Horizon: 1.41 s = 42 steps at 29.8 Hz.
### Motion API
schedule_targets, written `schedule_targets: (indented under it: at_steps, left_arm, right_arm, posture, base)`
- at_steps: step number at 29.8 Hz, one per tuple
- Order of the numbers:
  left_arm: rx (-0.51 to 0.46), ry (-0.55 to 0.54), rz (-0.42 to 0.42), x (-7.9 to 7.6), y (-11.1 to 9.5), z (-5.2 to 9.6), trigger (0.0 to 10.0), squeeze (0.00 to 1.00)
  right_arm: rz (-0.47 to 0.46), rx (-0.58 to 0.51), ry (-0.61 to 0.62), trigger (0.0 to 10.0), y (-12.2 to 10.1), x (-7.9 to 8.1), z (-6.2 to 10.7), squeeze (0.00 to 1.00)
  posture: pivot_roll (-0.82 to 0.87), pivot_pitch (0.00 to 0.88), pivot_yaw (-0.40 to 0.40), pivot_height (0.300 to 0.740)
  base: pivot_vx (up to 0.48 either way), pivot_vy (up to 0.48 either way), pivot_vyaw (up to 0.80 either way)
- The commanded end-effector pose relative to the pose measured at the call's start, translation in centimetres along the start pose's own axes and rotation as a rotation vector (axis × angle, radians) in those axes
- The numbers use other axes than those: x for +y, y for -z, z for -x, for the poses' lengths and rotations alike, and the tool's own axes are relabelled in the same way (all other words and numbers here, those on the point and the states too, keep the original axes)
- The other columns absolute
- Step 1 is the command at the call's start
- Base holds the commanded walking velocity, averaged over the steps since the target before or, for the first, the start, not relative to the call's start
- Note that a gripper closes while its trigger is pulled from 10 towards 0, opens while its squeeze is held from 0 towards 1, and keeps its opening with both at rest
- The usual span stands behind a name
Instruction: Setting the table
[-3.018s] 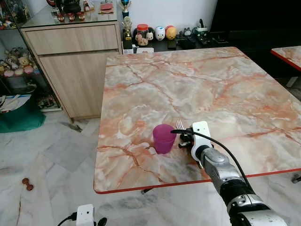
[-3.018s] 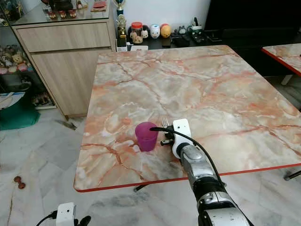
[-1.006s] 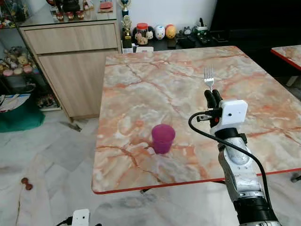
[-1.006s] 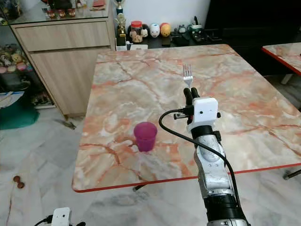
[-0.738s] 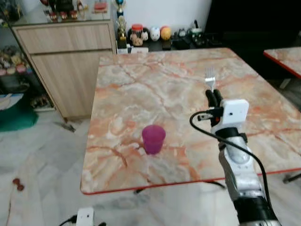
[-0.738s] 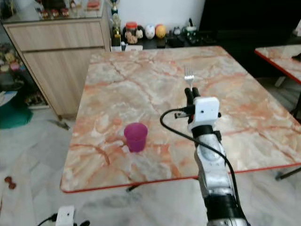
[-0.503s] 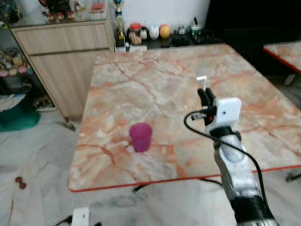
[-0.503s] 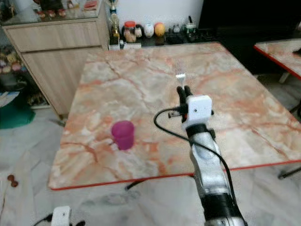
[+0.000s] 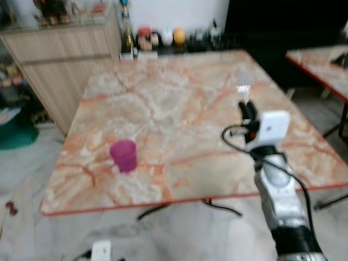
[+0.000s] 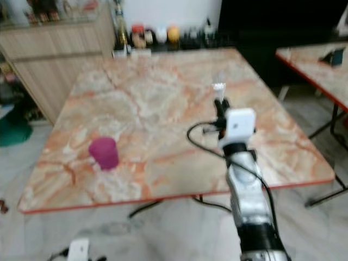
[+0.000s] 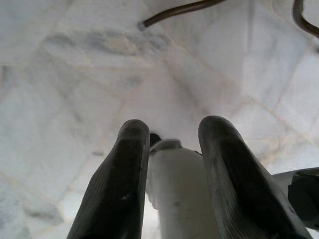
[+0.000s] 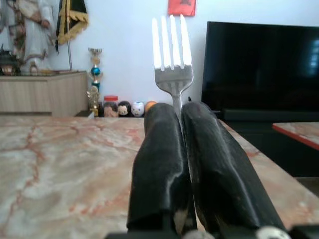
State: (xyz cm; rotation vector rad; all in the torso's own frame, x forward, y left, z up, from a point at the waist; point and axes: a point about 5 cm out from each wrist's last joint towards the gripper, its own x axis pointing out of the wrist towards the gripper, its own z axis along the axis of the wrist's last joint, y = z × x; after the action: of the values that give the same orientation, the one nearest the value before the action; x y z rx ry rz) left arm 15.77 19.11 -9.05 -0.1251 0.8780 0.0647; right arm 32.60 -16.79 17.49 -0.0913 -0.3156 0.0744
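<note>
Above table [image 9: 179, 125], right side: right gripper [image 9: 248, 111] pinched tight on fork [image 12: 172, 59], tines up, long axis along fingers. Cup [image 9: 124, 155] well apart, robot's left. Left gripper [image 11: 172, 169] idle, fingers parted, over floor.

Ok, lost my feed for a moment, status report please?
Right gripper shut on fork, tines up, above the marble table. Left gripper hanging over floor. Purple cup standing apart, path clear.
</note>
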Motion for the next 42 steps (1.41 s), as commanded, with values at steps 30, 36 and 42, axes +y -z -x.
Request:
schedule_targets:
  at_steps: [30, 36, 42]
  left_arm:
    - [-0.133, 0.076, -0.064, -2.1, -4.3, -1.1, 10.0, 0.0]
    - [-0.154, 0.029, -0.033, -1.2, -4.6, -1.0, 10.0, 0.0]
    - [-0.16, 0.005, -0.038, -0.2, -4.6, -0.9, 10.0, 0.0]
  right_arm:
    - [-0.004, -0.049, 0.062, 10.0, -1.6, -2.4, -0.8, 0.0]
    - [-0.02, -0.037, 0.009, 10.0, -1.6, -1.3, -1.0, 0.0]
    - [-0.028, -0.034, -0.003, 10.0, -1.6, -1.0, -1.5, 0.0]
  posture:
    - [-0.17, 0.0, 0.101, 0.74]
    - [-0.15, 0.0, 0.05, 0.74]
    - [-0.12, 0.0, 0.046, 0.74]
  base:
    - [0.0, -0.312, 0.11]
    - [0.0, -0.308, 0.0]
    - [0.0, -0.306, 0.0]
